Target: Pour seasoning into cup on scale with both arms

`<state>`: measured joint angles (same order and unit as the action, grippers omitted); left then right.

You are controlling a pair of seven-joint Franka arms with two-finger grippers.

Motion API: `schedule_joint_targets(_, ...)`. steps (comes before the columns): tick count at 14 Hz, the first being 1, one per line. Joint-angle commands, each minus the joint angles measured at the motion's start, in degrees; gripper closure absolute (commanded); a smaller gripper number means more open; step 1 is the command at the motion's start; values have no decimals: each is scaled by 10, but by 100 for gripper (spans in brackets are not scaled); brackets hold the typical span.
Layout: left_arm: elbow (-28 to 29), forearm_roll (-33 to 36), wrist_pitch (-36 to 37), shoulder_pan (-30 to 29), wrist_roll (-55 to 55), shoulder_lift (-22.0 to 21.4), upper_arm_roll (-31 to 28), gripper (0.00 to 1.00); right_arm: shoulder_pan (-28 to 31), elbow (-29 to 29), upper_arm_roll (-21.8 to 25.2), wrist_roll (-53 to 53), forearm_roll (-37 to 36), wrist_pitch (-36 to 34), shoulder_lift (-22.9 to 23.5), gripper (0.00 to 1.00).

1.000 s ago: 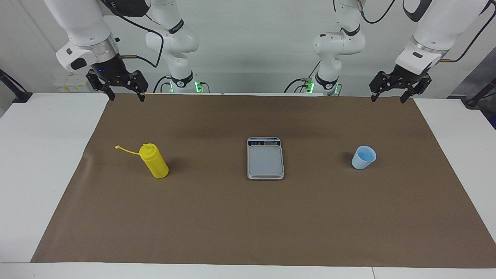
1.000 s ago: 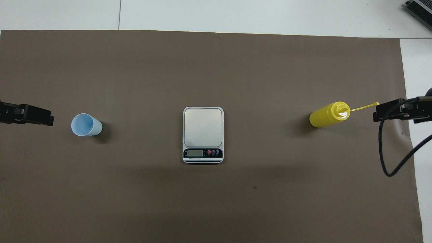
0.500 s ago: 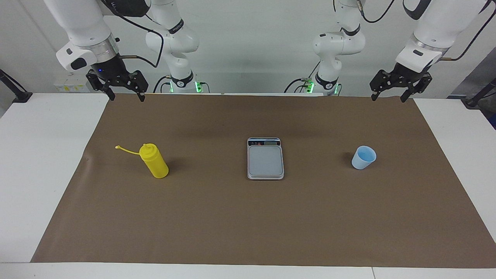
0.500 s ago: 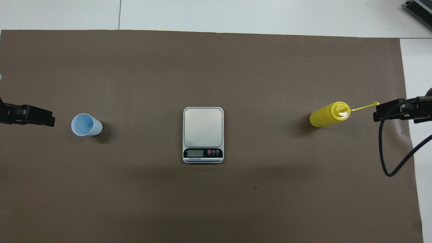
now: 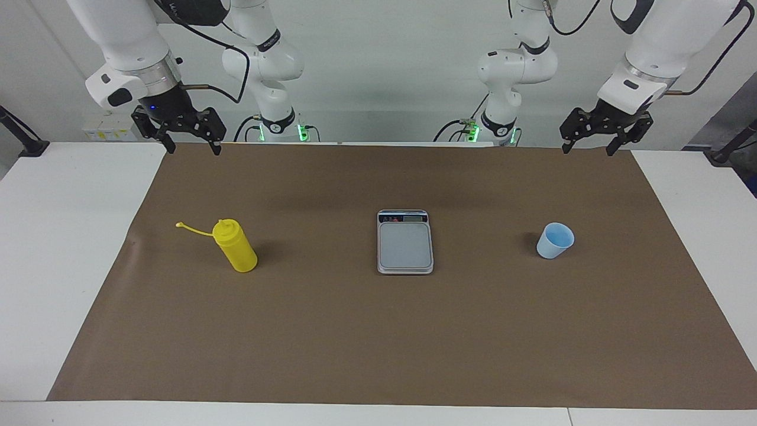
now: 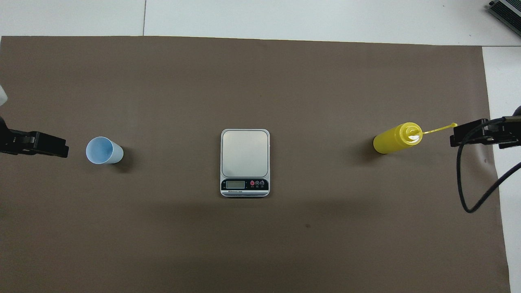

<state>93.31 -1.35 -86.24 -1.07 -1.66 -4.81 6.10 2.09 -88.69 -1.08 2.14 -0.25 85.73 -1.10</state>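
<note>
Yellow plastic squeeze bottle (image 5: 236,248) upright toward right arm's end of brown paper-covered surface (image 5: 378,331), flat grey scale (image 5: 405,242) mid-surface, tapered blue cup (image 5: 555,240) toward left arm's end; both grippers, left (image 5: 586,148) and right (image 5: 193,148), raised, jaws wide, holding nothing.

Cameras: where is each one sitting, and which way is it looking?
Facing view: high across the table, looking at the lower parts of both arms; open left gripper and open right gripper hang above the mat's edge nearest the robots.
Overhead view: above the robots, looking steeply down; only the gripper ends show at the sides.
Shared, half a turn apart: scale, cup, yellow bottle, brown mat.
</note>
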Motion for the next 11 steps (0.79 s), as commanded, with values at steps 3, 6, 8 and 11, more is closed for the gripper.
schedule_joint_targets(3,24,6,-20,-2,3,-17,-1,0,8,-18,-4,-4,10,3,-15,0)
schedule_joint_targets(6,67,6,-60,-8,0,-26,-6,0,8,-18,-4,-4,10,3,-15,0)
schedule_joint_targets(8,74,6,-80,-18,2,-10,-6,0,8,-18,-4,-4,10,3,-15,0)
schedule_joint_targets(11,104,8,-139,-49,4,13,-6,0,8,-18,-3,-4,10,3,-15,0)
